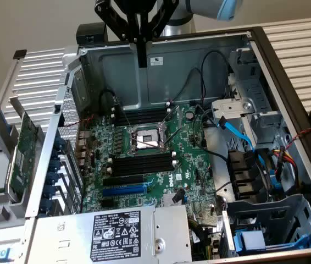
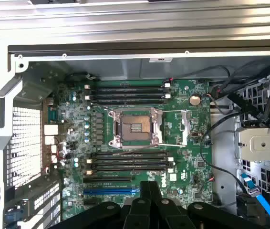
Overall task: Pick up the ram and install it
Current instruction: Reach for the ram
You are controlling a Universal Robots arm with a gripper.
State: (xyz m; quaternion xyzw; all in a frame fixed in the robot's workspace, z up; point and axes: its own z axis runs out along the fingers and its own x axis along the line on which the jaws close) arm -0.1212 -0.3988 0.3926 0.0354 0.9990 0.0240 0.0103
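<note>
Pincer (image 2: 150,188) closed, above open computer's motherboard (image 2: 178,102)

Lit brightly and evenly by soft white light from overhead in the exterior view. Caught a pale sheen along the ribbed panel (image 1: 301,41) at the exterior view's right, on the grey case wall (image 1: 128,77) and on the power supply cover (image 1: 172,234), with no hard hotspots. Cast only faint, soft-edged shadows across the motherboard (image 1: 144,159). Rendered the tool (image 1: 142,52) as a near-black shape with almost no surface detail, and likewise in the wrist view. There, washed the perforated side grille (image 2: 27,138) out to near white, backlit from outside the case. Showed muted greens on the board, dimmer toward the cable-filled side.
</note>
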